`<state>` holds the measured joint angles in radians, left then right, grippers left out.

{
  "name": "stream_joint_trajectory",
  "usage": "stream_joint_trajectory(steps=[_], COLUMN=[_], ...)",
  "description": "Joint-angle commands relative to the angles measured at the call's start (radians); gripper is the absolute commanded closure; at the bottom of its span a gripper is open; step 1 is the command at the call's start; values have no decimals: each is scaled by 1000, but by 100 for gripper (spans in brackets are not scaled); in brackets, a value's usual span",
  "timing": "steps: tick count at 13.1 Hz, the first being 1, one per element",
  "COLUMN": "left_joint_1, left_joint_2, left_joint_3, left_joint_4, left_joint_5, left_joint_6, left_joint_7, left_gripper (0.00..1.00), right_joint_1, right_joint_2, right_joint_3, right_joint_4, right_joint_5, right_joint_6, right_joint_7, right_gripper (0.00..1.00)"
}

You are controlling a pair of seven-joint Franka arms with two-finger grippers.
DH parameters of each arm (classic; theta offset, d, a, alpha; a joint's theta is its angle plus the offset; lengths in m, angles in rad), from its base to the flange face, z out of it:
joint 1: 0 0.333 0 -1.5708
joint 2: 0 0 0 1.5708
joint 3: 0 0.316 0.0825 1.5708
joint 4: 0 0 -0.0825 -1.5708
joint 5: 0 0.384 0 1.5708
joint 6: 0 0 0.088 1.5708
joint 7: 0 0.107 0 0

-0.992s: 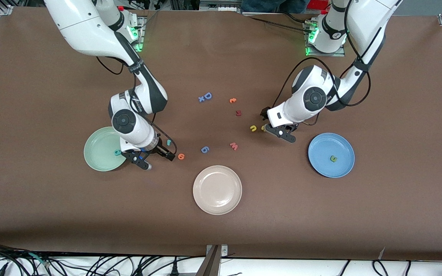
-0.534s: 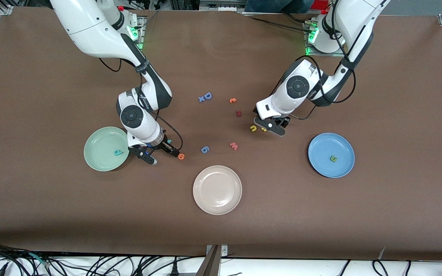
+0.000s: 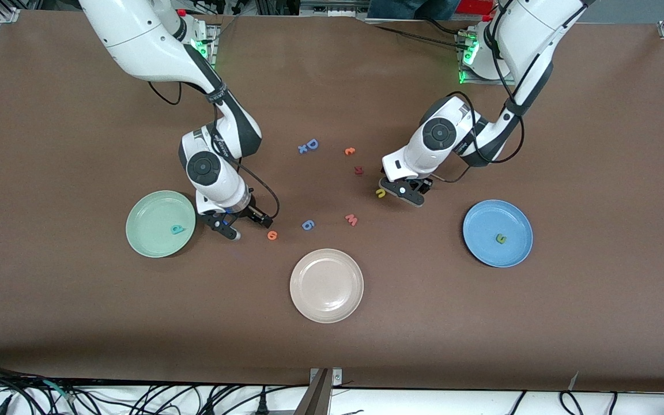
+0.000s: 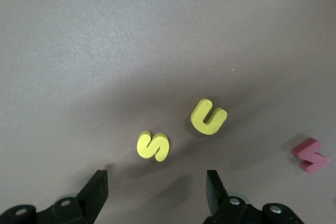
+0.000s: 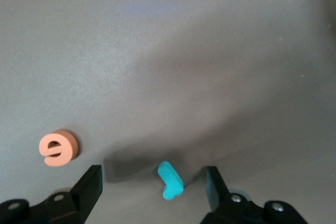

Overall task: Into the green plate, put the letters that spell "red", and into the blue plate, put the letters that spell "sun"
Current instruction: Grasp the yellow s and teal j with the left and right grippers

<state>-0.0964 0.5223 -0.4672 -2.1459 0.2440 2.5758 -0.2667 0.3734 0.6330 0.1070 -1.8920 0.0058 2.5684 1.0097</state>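
Both grippers have shifted since a second ago: in the front view we see the right gripper point(image 3: 244, 225) moved off the green plate point(image 3: 142, 230) edge toward the orange "e" point(image 3: 272, 234), and the left gripper point(image 3: 402, 192) pulled in over the yellow letters. Teal "d" point(image 3: 177, 229) lies in the green plate; green "u" point(image 3: 500, 237) lies in the blue plate point(image 3: 485, 249). Yellow arch letter point(image 3: 380, 193) sits on the table just beside the left gripper. Beige plate point(image 3: 327, 285) is nearest the camera, between the two; pink "w" point(image 3: 351, 219), blue "6" point(image 3: 308, 225), dark red letter point(image 3: 358, 170) and small orange letter point(image 3: 350, 151) are scattered mid-table.

Left wrist view: we see the left gripper point(image 4: 156, 195) with fingers spread, nothing held, yellow "s" point(image 4: 153, 146) on the table just ahead of the gap, yellow arch beside it.

Right wrist view: right gripper point(image 5: 152, 190) fingers apart, empty, teal "r" point(image 5: 170, 180) lying between them on the table; orange "e" off to one side.
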Motion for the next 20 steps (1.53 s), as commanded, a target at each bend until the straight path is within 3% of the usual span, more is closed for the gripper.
stream_joint_trajectory(steps=[1,3,4,6,10,12,15,20], left_joint_1=[-6,-3,-3,-5,0,6,21,137], left_joint_2=[28,33,36,38,36,30,-20,-48], left_joint_3=[5,5,7,7,7,7,9,2], left_joint_4=[14,14,14,14,15,15,18,199], left_joint_5=[66,66,67,67,67,67,67,61], left_joint_6=[41,66,67,67,67,67,23,-274], left_joint_7=[-63,-66,-66,-66,-66,-65,-60,116], left_gripper=[16,19,26,46,88,94,94,94], right_joint_1=[2,2,1,1,-1,-5,-36,-161], right_joint_2=[-32,-30,-30,-30,-27,-29,-67,-125], right_joint_3=[2,2,2,2,2,2,0,-4], right_joint_4=[-42,-44,-42,-42,-42,-36,19,36], right_joint_5=[16,16,14,13,7,7,-1,-15], right_joint_6=[7,6,6,6,4,-8,-164,-295], right_joint_7=[6,0,-6,-10,-14,-17,-81,-371], right_gripper=[24,43,54,72,88,90,91,91])
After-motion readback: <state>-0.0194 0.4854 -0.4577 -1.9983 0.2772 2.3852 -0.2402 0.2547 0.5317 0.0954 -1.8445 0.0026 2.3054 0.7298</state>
